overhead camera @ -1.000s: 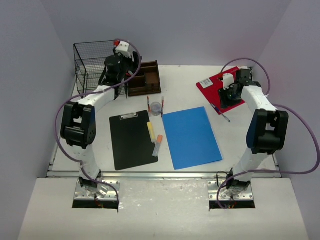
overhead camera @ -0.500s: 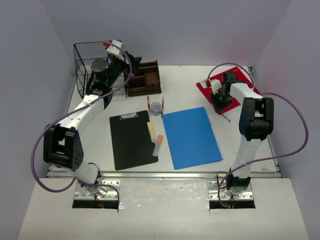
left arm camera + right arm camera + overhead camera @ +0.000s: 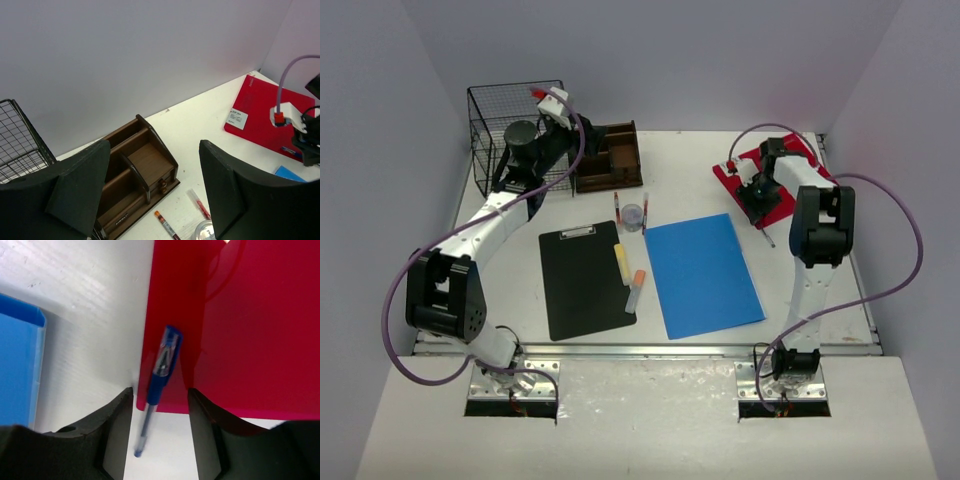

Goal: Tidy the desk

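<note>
Right claw (image 3: 161,397) open, straddling blue pen (image 3: 162,365) at lower centre; contact unclear. Left claw (image 3: 154,150) wide open, empty.

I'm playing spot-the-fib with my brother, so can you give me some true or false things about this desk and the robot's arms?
1. The blue pen lies partly on the red folder and partly on the desk. True.
2. The left end effector holds a marker. False: it is open and empty, up by the wire basket.
3. The right end effector has one finger on each side of the blue pen, not squeezing it. True.
4. The black clipboard is inside the wire basket. False: it lies flat on the desk, left of the blue folder.
5. The wooden organizer stands right beside the wire basket. True.
</note>
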Motion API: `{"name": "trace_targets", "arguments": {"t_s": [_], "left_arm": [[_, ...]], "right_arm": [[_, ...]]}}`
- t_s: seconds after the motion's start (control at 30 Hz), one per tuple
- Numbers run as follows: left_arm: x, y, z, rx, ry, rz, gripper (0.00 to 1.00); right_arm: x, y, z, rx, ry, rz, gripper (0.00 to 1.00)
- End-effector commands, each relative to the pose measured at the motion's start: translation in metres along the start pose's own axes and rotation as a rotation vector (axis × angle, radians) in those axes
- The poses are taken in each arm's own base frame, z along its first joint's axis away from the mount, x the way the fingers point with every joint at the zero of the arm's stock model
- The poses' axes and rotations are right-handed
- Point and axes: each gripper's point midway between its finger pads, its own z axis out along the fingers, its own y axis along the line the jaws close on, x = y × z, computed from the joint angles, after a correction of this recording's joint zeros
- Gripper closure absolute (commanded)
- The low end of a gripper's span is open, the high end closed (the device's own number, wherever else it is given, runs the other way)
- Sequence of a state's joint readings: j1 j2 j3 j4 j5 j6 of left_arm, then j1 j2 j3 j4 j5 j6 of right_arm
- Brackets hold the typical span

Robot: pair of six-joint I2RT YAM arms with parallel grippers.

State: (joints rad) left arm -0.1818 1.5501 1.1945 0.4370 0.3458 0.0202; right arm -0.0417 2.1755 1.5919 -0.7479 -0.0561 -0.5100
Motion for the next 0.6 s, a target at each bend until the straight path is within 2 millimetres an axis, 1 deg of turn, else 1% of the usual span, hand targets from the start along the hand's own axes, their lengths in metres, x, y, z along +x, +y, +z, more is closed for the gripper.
{"name": "trace_targets", "arguments": {"t_s": [0.0,0.03,0.07,0.1,0.13,0.17,0.27,0.3,0.33,0.4,0.57], "left_arm": [[-0.020,-0.010,-0.009,0.029,-0.044,-0.023,0.30],[-0.019,-0.011,-0.010,0.031,-0.042,-0.023,0.30],[-0.019,-0.012,-0.012,0.032,-0.042,-0.025,0.29],[-0.020,-0.011,-0.012,0.031,-0.043,-0.024,0.29],[-0.021,-0.012,-0.013,0.034,-0.046,-0.021,0.29],[-0.024,-0.012,-0.013,0.034,-0.052,-0.015,0.29],[-0.031,-0.011,-0.015,0.027,-0.070,0.002,0.28],[-0.032,-0.011,-0.015,0.027,-0.072,0.012,0.28],[-0.031,-0.011,-0.015,0.030,-0.069,0.030,0.28],[-0.028,-0.012,-0.016,0.036,-0.062,0.036,0.28],[-0.024,-0.012,-0.019,0.033,-0.056,0.039,0.28]], "right_arm": [[-0.032,-0.019,-0.018,0.012,0.006,-0.038,0.51],[-0.036,-0.022,-0.018,0.004,0.019,-0.038,0.51],[-0.033,-0.023,-0.004,-0.017,0.070,-0.035,0.52],[-0.038,-0.027,-0.006,-0.019,0.088,-0.046,0.53],[-0.036,-0.027,0.001,-0.030,0.113,-0.060,0.54],[-0.033,-0.024,0.008,-0.044,0.135,-0.072,0.55],[-0.025,-0.016,0.017,-0.076,0.172,-0.092,0.57],[-0.022,-0.009,0.021,-0.093,0.184,-0.098,0.58],[-0.022,0.003,0.025,-0.117,0.196,-0.108,0.59],[-0.020,0.012,0.028,-0.145,0.202,-0.096,0.62],[-0.012,0.024,0.034,-0.190,0.238,-0.056,0.71]]}}
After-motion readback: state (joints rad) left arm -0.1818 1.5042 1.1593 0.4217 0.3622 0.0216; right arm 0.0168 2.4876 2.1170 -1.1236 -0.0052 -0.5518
